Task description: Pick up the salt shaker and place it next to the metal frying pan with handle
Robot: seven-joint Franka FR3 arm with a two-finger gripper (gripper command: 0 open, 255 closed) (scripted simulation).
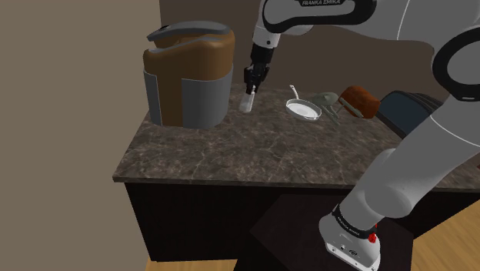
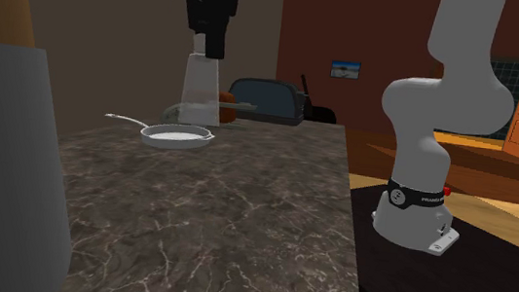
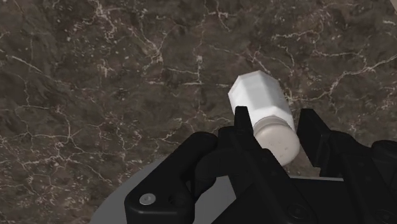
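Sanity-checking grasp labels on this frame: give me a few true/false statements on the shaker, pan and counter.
1. The gripper is shut on the white salt shaker. True.
2. The salt shaker stands inside the frying pan. False: it is clasped between the fingers, apart from the pan, on the shoulder view's left of it.
3. The frying pan lies upside down. False: it sits open side up on the counter, with nothing in it.
4. The counter is dark with pale veins. True.
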